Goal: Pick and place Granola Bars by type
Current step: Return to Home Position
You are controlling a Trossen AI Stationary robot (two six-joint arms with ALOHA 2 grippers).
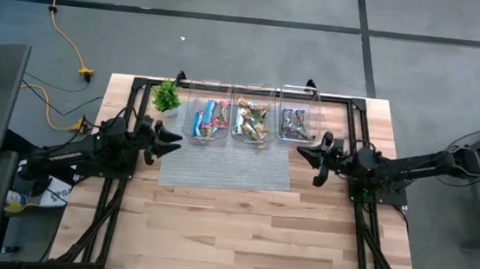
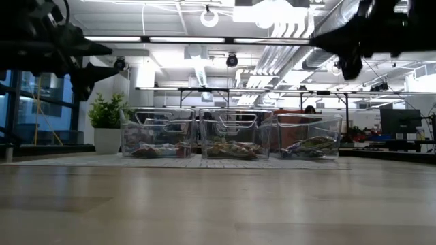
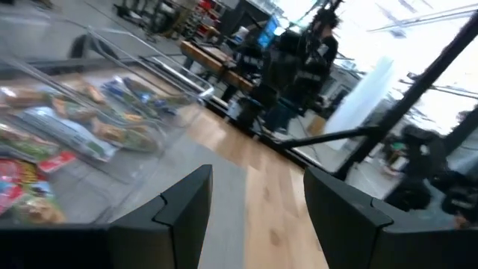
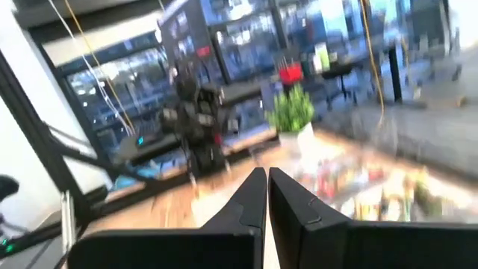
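Presently, the Granola Bars (image 1: 250, 122) lay in bins (image 1: 231, 87) between both; left gripper (image 1: 174, 143) released, right gripper (image 1: 304, 154) clenched empty.

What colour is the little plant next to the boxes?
The plant is green, in a white pot; clearest in the low view.

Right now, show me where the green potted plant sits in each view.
High view: potted plant at the table's far edge, left of the three clear bins.
Low view: plant left of the bins.
Left wrist view: not in it.
Right wrist view: plant ahead of the right gripper.
Shared landmark: the row of bins beside it.
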